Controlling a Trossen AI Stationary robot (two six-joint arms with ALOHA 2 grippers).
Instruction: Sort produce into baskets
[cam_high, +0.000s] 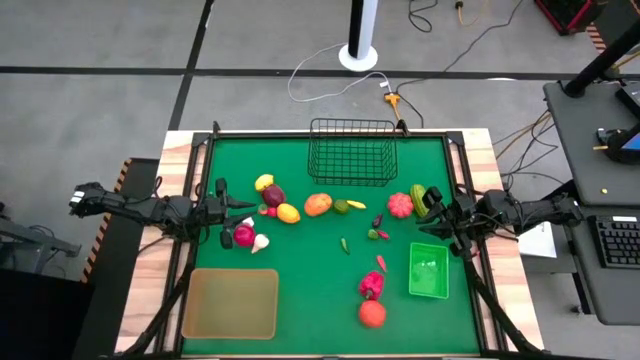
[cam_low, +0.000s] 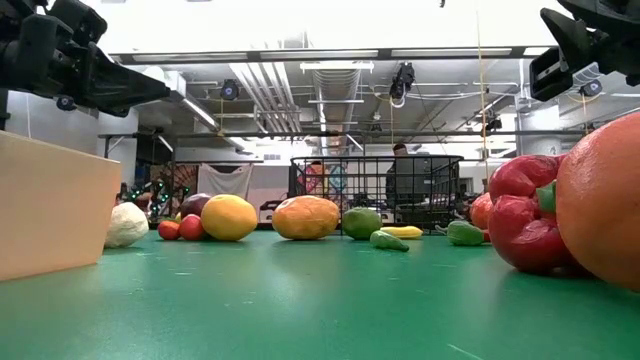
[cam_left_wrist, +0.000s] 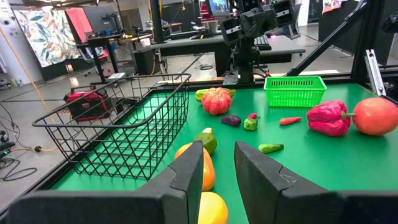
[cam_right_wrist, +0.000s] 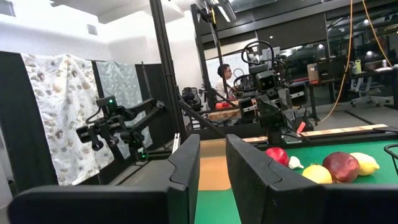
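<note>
The produce lies scattered on the green mat: a lemon (cam_high: 264, 182), a dark purple piece (cam_high: 273, 195), an orange piece (cam_high: 318, 204), a red ribbed piece (cam_high: 399, 205), a pink pepper (cam_high: 371, 285) and an orange fruit (cam_high: 371, 313). The black wire basket (cam_high: 350, 152) stands at the far edge. The tan tray (cam_high: 230, 303) is near left and the green bin (cam_high: 428, 271) near right. My left gripper (cam_high: 245, 214) hovers open over the left pieces, by a pink piece (cam_high: 243, 236). My right gripper (cam_high: 432, 208) hovers open beside a green striped piece (cam_high: 418, 195). Both are empty.
Small pieces lie mid-mat: a green chilli (cam_high: 345, 245), a red chilli (cam_high: 381, 263), a lime (cam_high: 341, 207). A white garlic (cam_high: 260, 243) lies by the pink piece. Bare mat shows between the tray and the pepper. A person stands in the room beyond the table (cam_right_wrist: 225, 78).
</note>
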